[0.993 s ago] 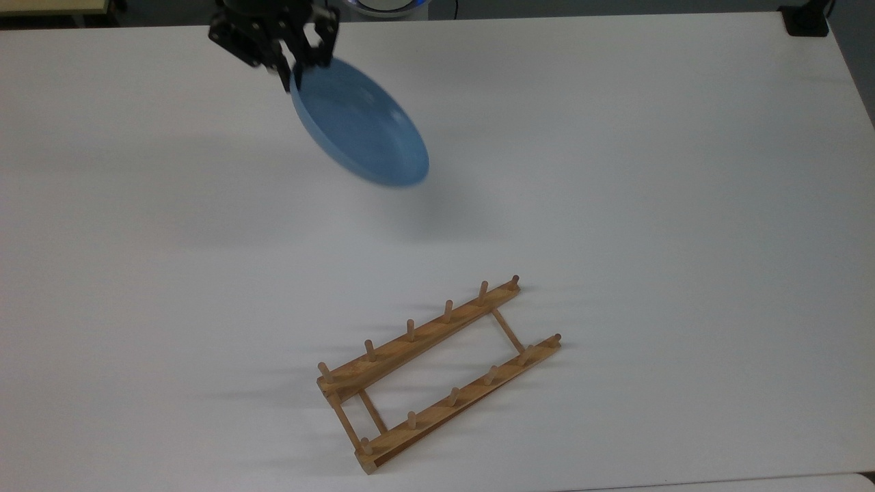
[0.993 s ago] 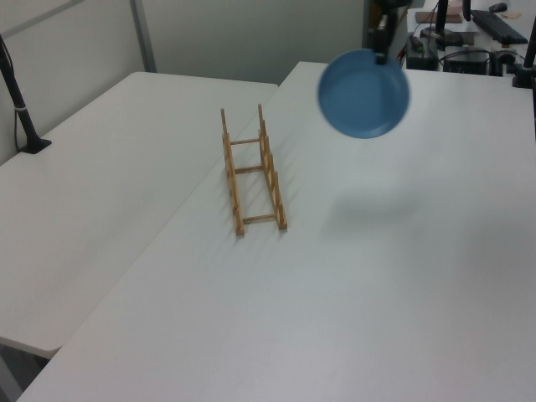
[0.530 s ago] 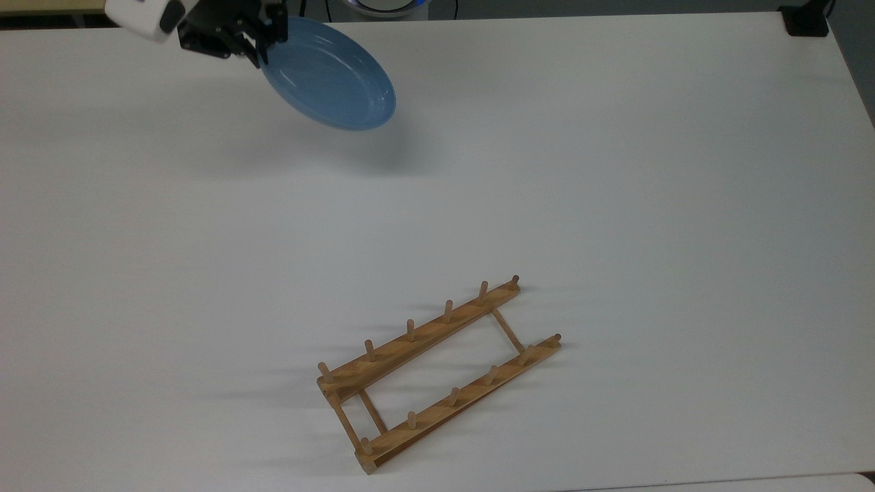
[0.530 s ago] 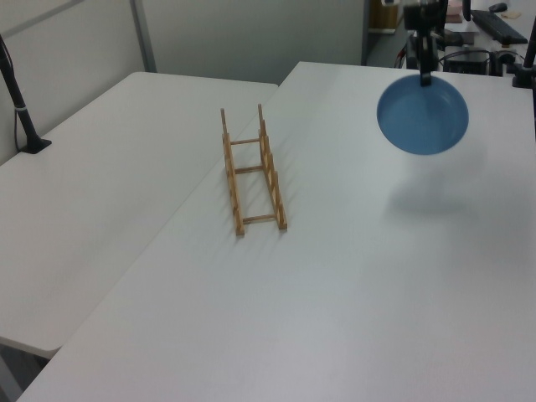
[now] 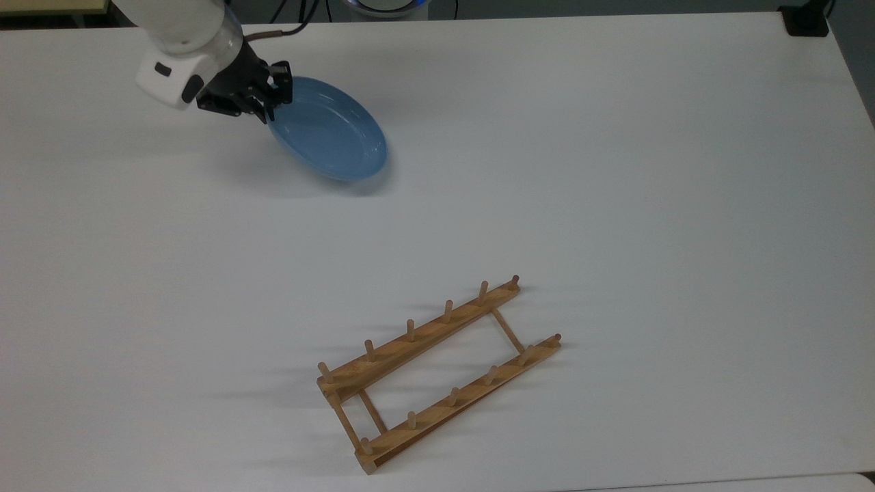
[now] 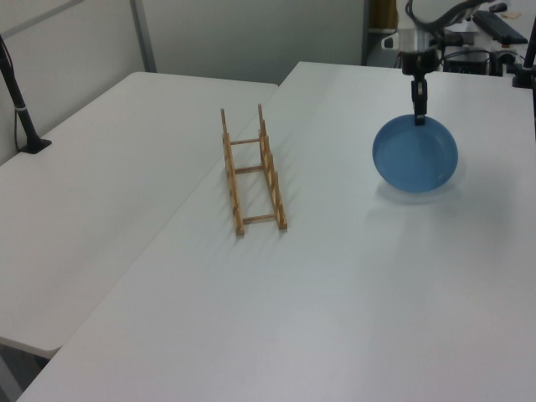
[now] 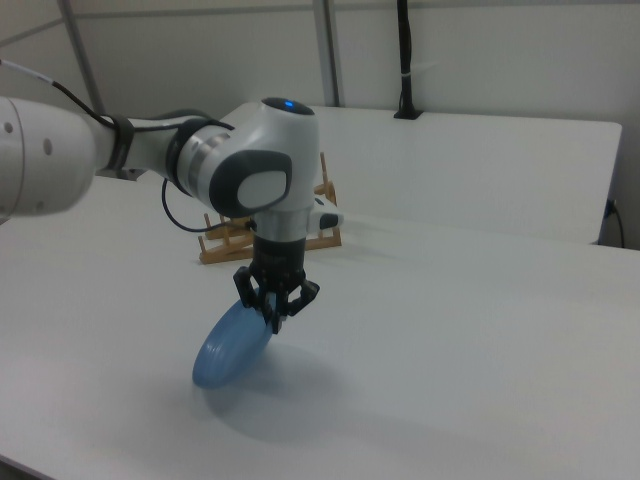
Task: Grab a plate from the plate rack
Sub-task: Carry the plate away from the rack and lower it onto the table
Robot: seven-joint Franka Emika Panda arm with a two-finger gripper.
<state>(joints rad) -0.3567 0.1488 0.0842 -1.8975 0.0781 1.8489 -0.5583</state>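
The light-blue plate (image 5: pixel 328 137) hangs tilted just above the white table, at the top view's upper left, its low edge close to the surface. My gripper (image 5: pixel 272 104) is shut on the plate's rim. In the left view the plate (image 6: pixel 415 156) sits at the right with the gripper (image 6: pixel 419 115) on its upper edge. In the right view the plate (image 7: pixel 230 347) slopes down to the left below the gripper (image 7: pixel 274 316). The wooden plate rack (image 5: pixel 437 372) lies bare at the top view's lower middle, far from the plate; the rack (image 6: pixel 251 172) (image 7: pixel 222 240) holds nothing.
The white table (image 5: pixel 615 171) stretches wide around the rack. A second white table (image 6: pixel 100 184) adjoins it at the left view's left, with a black post (image 6: pixel 21 109) on it. A black block (image 5: pixel 806 19) sits at the top view's upper right corner.
The arm carried the plate away from the rack and lowered it toward the table, tilting it flatter. The rack has not moved.
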